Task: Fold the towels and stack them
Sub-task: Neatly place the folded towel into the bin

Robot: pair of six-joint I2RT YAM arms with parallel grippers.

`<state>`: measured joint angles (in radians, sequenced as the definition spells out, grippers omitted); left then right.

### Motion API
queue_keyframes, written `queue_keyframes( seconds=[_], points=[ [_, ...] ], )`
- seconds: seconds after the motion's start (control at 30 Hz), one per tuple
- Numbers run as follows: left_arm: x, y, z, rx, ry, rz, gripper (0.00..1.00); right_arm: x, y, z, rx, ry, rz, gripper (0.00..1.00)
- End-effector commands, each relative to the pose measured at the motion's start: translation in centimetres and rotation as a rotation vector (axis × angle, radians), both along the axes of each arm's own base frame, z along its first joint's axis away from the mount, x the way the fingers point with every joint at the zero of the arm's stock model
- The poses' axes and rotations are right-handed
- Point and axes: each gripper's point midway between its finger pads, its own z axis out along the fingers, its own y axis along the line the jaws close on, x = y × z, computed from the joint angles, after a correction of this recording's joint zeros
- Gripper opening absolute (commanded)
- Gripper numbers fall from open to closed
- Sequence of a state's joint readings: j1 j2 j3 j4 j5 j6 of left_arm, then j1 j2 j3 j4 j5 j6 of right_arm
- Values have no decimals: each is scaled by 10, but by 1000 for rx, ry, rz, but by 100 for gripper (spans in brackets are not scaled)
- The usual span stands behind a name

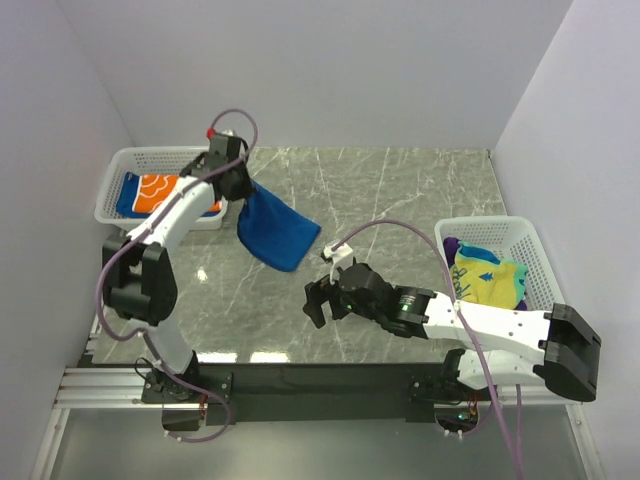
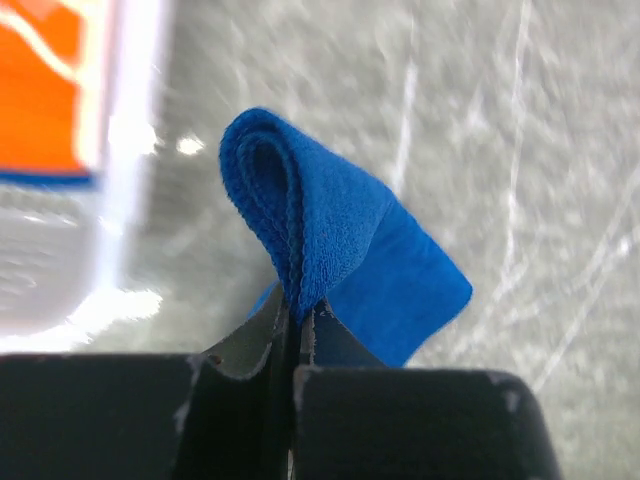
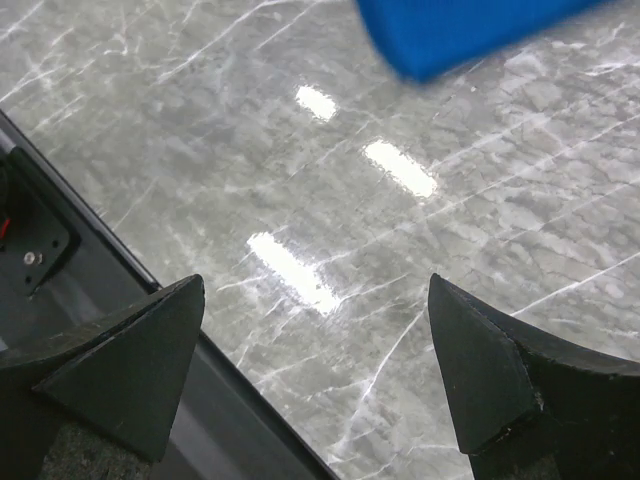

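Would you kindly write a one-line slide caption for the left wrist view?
Left gripper shut on a folded edge of the royal blue towel above the marble table, white basket nearby.

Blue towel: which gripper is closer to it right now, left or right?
Left. The left gripper is shut on a folded edge of the blue towel, holding it up. The right gripper stands open over the table, apart from the towel.

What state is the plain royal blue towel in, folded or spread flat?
Folded: the royal blue towel is doubled over, layers pinched in the shut left gripper.
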<state>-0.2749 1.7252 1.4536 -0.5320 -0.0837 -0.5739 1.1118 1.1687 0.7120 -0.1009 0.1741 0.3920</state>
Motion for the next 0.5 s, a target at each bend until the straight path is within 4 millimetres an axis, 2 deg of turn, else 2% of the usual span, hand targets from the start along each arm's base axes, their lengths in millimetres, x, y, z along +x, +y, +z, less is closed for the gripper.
queue_keyframes(
  seconds=[0.0,0.2,0.47],
  points=[
    [24,27,29,102,-19,11,1,-3,-7,2,-24,4,15,99],
    [67,61,61,121,-107,69,1,2,-14,-5,-97,-16,8,98],
    [94,127,87,205,-127,145,1,23,-13,1,-162,-57,-30,96]
  ],
)
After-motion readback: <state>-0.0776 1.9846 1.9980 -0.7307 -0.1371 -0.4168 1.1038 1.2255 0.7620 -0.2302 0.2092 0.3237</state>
